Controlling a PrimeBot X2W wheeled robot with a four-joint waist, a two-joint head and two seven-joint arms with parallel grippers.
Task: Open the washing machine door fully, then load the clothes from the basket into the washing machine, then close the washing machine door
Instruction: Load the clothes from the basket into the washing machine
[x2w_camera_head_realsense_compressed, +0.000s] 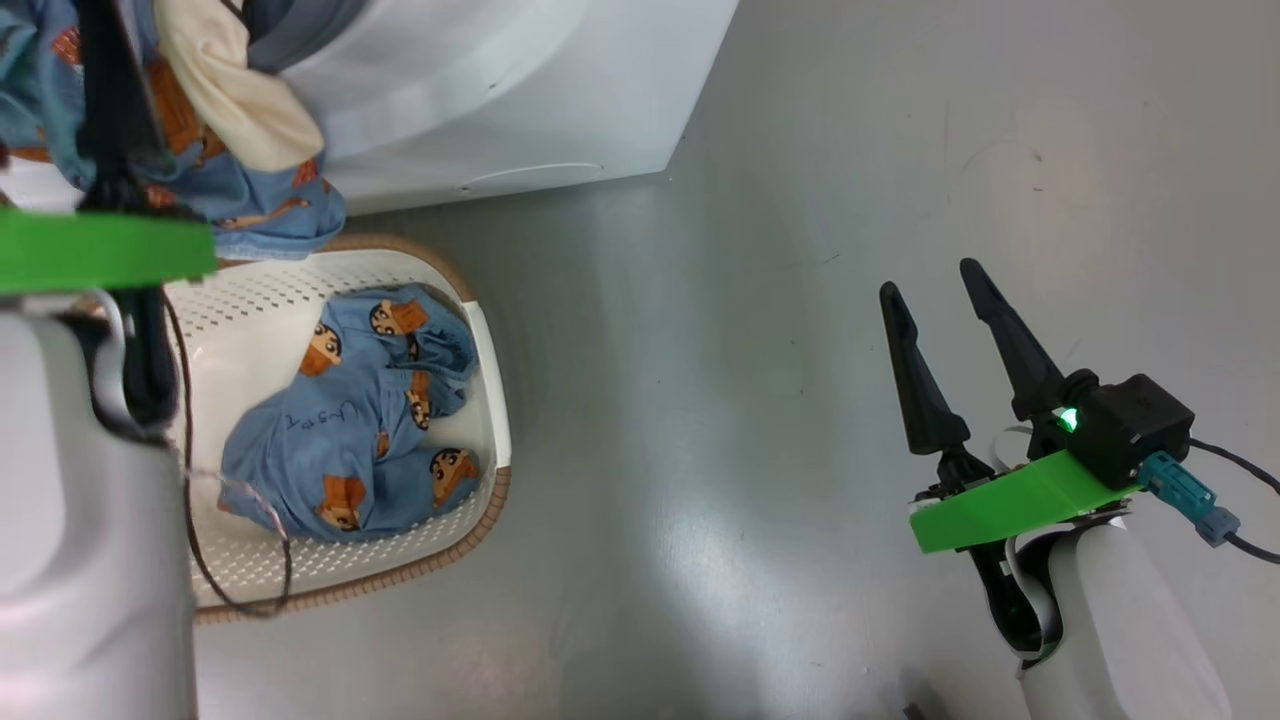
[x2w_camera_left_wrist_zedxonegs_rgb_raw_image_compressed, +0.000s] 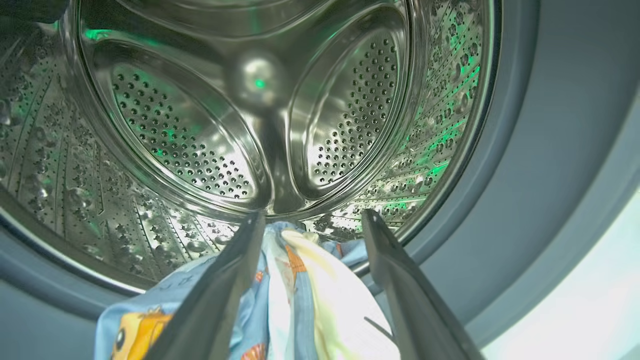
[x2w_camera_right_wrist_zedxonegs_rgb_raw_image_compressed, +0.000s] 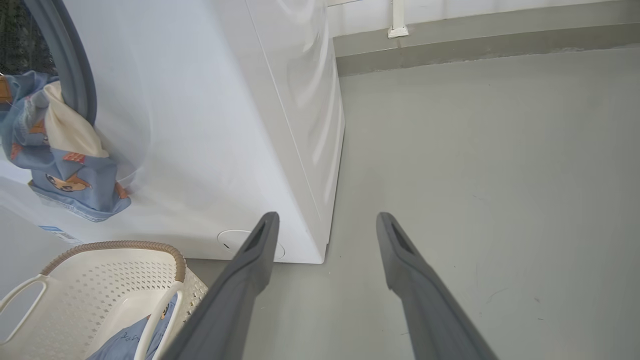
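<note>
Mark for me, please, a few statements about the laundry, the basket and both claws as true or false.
1. The basket holds a blue garment. True.
2. The right claw grips a garment. False: it is open and empty above the floor.
3. The left claw is open at the mouth of the drum. True.
4. The drum is packed with clothes. False: its depth is bare; one bundle lies at the mouth, between the left claw's fingers.
</note>
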